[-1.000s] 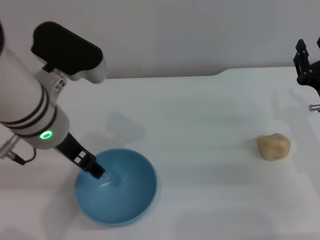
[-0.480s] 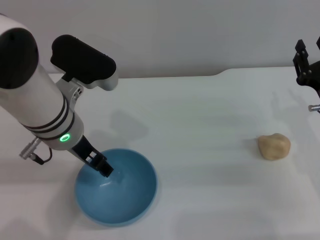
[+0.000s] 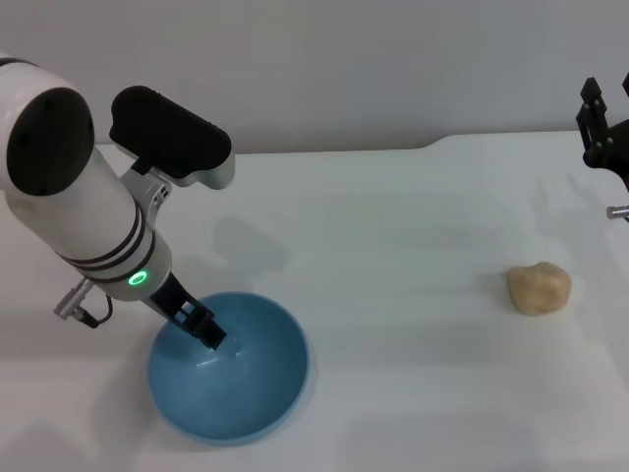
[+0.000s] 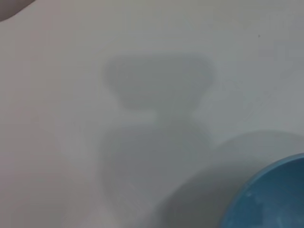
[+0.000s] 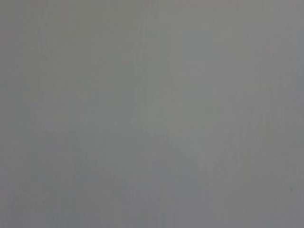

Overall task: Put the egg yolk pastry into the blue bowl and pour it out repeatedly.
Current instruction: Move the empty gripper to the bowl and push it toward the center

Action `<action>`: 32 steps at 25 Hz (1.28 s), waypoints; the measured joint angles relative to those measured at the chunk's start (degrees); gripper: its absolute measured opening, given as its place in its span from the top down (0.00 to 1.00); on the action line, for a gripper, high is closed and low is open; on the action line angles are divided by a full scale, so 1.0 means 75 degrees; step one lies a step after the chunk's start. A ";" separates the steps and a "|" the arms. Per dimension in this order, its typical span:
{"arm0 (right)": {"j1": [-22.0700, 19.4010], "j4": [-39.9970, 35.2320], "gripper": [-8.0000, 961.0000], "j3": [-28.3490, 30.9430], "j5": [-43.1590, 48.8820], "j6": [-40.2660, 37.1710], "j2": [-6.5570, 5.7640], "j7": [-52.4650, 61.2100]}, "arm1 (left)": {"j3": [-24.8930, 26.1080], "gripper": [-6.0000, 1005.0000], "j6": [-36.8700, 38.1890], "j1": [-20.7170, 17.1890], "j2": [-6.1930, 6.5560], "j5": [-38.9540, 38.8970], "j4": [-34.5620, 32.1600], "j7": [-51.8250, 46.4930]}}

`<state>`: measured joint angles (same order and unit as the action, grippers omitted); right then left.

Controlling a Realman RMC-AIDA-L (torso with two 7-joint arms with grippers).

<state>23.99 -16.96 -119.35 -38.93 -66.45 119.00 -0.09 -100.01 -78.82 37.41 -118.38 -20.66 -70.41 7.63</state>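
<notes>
Egg yolk pastry point(image 3: 539, 288): a pale beige, lumpy ball lying bare on the white surface point(image 3: 393, 246), on the right side of the head view, held by nothing and well apart from the bowl.

Blue bowl point(image 3: 228, 368): upright near the front left of the surface, with nothing lying inside it; glossy highlights show on its inner wall. In the left wrist view only a curved piece of its rim point(image 4: 270, 199) enters at one corner.

Left end effector point(image 3: 208, 334): black fingers reach down into the bowl, the tips over the far-left part of its inside. They do not pinch the rim; whether they stand apart from each other cannot be told from these views.

Left arm: a white forearm with black bands and a lit green ring slants down from the upper left toward the bowl.

Right end effector point(image 3: 601, 123): black, raised at the far right edge of the head view, above and beyond the pastry and clear of it. It has hold of nothing visible; it is partly open.

Shadow: the left arm casts a soft grey shape on the surface beside the bowl.

Right wrist view: a flat grey field, nothing recognisable.
</notes>
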 joint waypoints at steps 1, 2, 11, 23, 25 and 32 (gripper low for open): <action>0.0000 0.0000 0.59 0.0000 0.0000 0.0000 0.0001 0.0000 | 0.0000 0.14 0.0038 0.0004 0.0000 0.0000 0.0051 0.0003; 0.0000 0.0000 0.59 0.0000 0.0000 0.0000 0.0000 0.0000 | -0.0001 0.14 0.0071 0.0007 0.0000 0.0001 0.0093 0.0006; 0.0001 -0.0002 0.59 0.0002 0.0000 -0.0016 0.0000 0.0000 | 0.0000 0.33 0.0214 0.0113 -0.0006 0.0001 0.0554 0.0014; -0.0041 -0.0010 0.59 0.0020 -0.0024 -0.0003 0.0000 0.0002 | 0.0001 0.78 0.0105 0.0262 -0.0006 -0.0061 0.0694 0.0174; -0.0051 -0.0039 0.59 0.0023 -0.0035 0.0001 0.0000 0.0084 | 0.0007 0.82 0.0124 0.0278 0.0000 -0.0171 0.0694 0.0215; 0.0084 -0.0060 0.59 0.0028 0.0079 0.0505 -0.0132 0.2275 | 0.0177 0.98 0.0144 0.0292 0.0024 -0.0286 0.0695 0.0216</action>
<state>24.62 -17.41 -119.14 -38.34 -62.66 118.02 16.97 -98.69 -77.73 39.60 -118.21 -22.81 -65.20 9.25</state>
